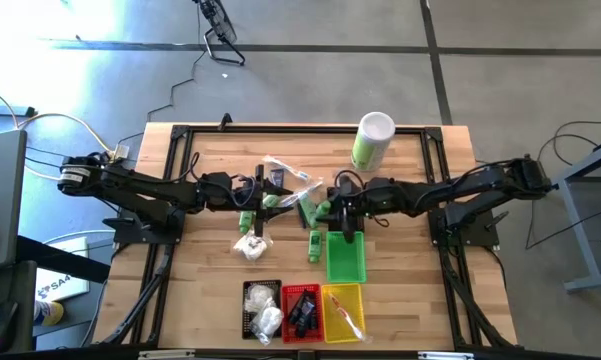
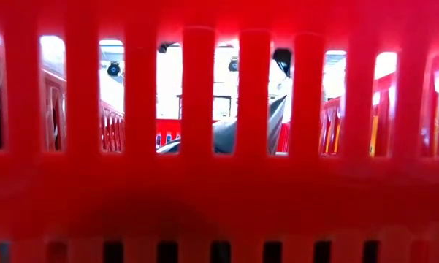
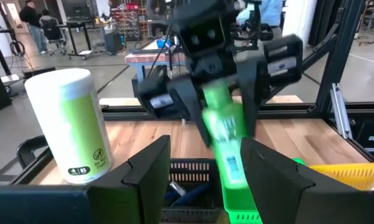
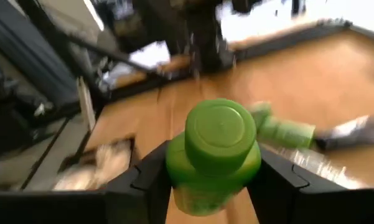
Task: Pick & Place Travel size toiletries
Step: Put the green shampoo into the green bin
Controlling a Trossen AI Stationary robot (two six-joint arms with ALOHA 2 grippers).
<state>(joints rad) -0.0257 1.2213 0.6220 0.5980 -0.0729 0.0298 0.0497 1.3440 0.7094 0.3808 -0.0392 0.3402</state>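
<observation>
- The right gripper [image 4: 215,186] pinches a small green plastic bottle with a round green cap [image 4: 215,152]; its two dark fingers press the bottle's sides, cap end pointing up toward the wrist camera.
- In the high view the right gripper [image 1: 342,215] hangs near the table's centre, at the twelve o'clock end of the empty green slatted plastic basket [image 1: 346,257]; the held bottle shows there only as a green patch.
- The left wrist view shows that same bottle [image 3: 227,134] hanging upright between the right arm's fingers, above the green basket [image 3: 243,208].
- The left gripper [image 1: 263,205] is at about nine o'clock from the right one, over the loose pile. Its fingers [image 3: 150,180] stand apart, and nothing is seen between them.
- Loose on the wooden table [image 1: 430,290]: a second small green bottle [image 1: 313,245] just at nine o'clock of the green basket, another [image 1: 246,220] beside the left gripper, a white crinkly pouch [image 1: 250,245], and a clear-wrapped stick [image 1: 285,168] toward twelve o'clock.
- A tall green-and-white cylindrical canister [image 1: 372,140] stands upright at one o'clock from the centre.
- Along the six o'clock edge sit three baskets in a row: a black basket [image 1: 262,310] holding white pouches, a red basket [image 1: 301,313] with dark items, and a yellow basket [image 1: 343,312] with a clear-wrapped piece.
- The low view is filled by red slats [image 2: 197,102] of a basket wall.
</observation>
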